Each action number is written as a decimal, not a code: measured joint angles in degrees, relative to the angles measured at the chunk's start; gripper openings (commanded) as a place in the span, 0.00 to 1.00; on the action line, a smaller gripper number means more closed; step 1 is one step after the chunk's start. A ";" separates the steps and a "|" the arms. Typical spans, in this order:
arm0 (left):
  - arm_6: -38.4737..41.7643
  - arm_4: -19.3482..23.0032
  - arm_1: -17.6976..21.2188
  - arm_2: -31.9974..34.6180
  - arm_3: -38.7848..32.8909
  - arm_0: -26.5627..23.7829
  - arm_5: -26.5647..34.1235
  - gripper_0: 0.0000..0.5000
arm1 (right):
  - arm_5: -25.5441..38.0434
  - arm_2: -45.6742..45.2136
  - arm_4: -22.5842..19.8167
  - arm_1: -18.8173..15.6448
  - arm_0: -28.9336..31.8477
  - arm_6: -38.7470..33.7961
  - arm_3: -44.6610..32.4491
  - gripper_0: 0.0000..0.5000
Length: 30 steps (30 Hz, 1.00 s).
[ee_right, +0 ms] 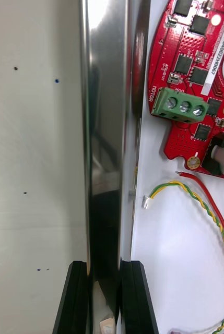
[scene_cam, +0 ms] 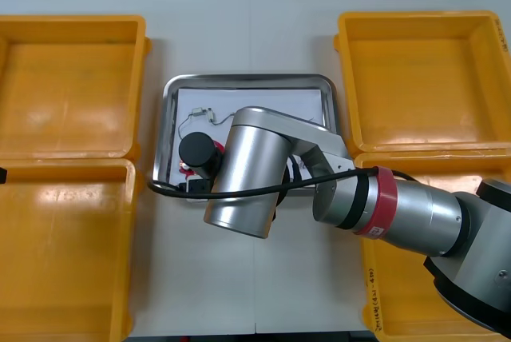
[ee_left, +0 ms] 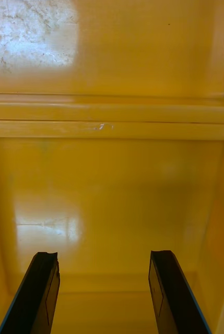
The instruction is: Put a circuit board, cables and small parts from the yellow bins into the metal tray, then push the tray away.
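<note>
The metal tray [scene_cam: 249, 81] stands at the middle of the table between the four yellow bins [scene_cam: 68, 86], which sit at 10, 8, 2 and 4 o'clock. On its white inside lie a round red circuit board [ee_right: 195, 78] with a green connector block [ee_right: 179, 107], at about 7 o'clock of the tray, and just beside it a twisted green and yellow cable [ee_right: 170, 183]. The right gripper [ee_right: 105, 263] clamps the shiny rim of the tray at about 7 o'clock, one finger on each side, while the left gripper [ee_left: 104, 255] hangs with fingers apart over the floor of a yellow bin.
</note>
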 measured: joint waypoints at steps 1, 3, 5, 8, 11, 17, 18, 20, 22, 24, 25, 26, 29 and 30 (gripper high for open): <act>0.00 0.00 0.00 0.00 0.00 0.00 0.00 1.00 | -0.49 -0.12 0.00 0.00 -0.14 0.16 0.37 0.00; 0.00 0.00 0.00 0.00 0.00 0.00 0.00 1.00 | -1.55 -0.29 0.01 0.00 -0.45 0.16 1.26 0.00; 0.00 0.00 0.00 0.00 0.00 0.00 0.00 1.00 | -2.52 -0.36 0.02 0.00 -0.91 0.16 2.22 0.00; 0.00 0.00 0.00 0.00 0.00 0.00 0.00 1.00 | -3.35 -0.37 0.02 0.01 -1.81 0.22 3.38 0.00; 0.00 0.00 0.00 0.00 0.00 0.00 0.00 1.00 | -3.92 -0.37 0.02 0.01 -2.65 0.65 4.33 0.00; 0.00 0.00 0.00 0.00 0.00 0.00 0.00 1.00 | -4.42 -0.58 0.02 0.02 -4.01 1.69 5.63 0.00; 0.00 0.00 0.00 0.00 0.00 0.00 0.00 1.00 | -4.43 -0.67 0.02 0.02 -4.24 1.69 5.79 0.00; 0.00 0.00 0.00 0.00 0.00 0.00 0.00 1.00 | -4.53 -0.97 0.02 0.03 -4.69 1.69 6.07 0.00; 0.00 0.00 0.00 0.00 0.00 0.00 0.00 1.00 | -5.04 -1.43 0.02 0.04 -5.07 1.69 6.43 0.00; 0.00 0.00 0.00 0.00 0.00 0.00 0.00 1.00 | -5.75 -1.91 0.02 0.04 -5.47 1.71 7.08 0.00; 0.00 0.00 0.00 0.00 0.00 0.00 0.00 1.00 | -6.19 -2.19 0.02 0.05 -5.69 1.74 7.58 0.00; 0.00 0.00 0.00 0.00 0.00 0.00 0.00 1.00 | -6.63 -2.48 0.02 0.07 -5.91 1.84 8.13 0.00; 0.00 0.00 0.00 0.00 0.00 0.00 0.00 1.00 | -8.33 -3.28 0.02 0.09 -6.55 3.37 10.07 0.00; 0.00 0.00 0.00 0.00 0.00 0.00 0.00 1.00 | -8.91 -3.45 0.02 0.09 -6.77 3.98 10.73 0.00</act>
